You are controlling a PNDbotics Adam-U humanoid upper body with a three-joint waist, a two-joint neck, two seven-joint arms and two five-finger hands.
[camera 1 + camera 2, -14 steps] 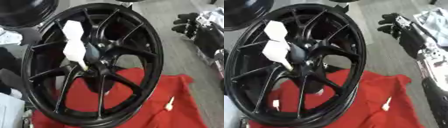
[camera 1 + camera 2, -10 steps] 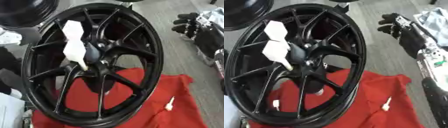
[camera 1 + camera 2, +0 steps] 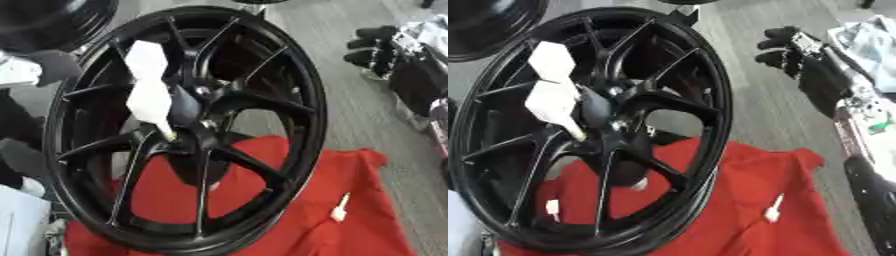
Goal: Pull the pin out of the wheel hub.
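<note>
While the big black wheel (image 3: 188,130) is standing tilted on its rim at the middle of the surface (image 3: 350,115), its lower edge is resting on a red cloth (image 3: 350,210) that is spreading out beneath and to the right of it. A second dark wheel (image 3: 483,25) is sitting at the far left corner, well apart. The robot's right arm is coming in along the right side, and its right hand (image 3: 785,47) is hanging near the upper right, well clear of the wheel, with its black fingers stretched out and nothing in them as far as I am seeing. The left hand is not showing in either view. At the hub (image 3: 610,112), a white pin (image 3: 553,97) with a broad faceted head is sticking out towards the upper left, its narrow tip sitting in the hub beside the spokes, so the pin is looking as though it is not yet pulled. Another small white pin (image 3: 773,209) is lying loose on the red cloth to the right of the wheel, and a third white piece (image 3: 552,207) is showing behind the lower spokes. I am judging the task to be at the reaching step: next a hand is needing to travel across to the pin's white head, close round it and draw it out along its own slanted line, without rocking the wheel.
</note>
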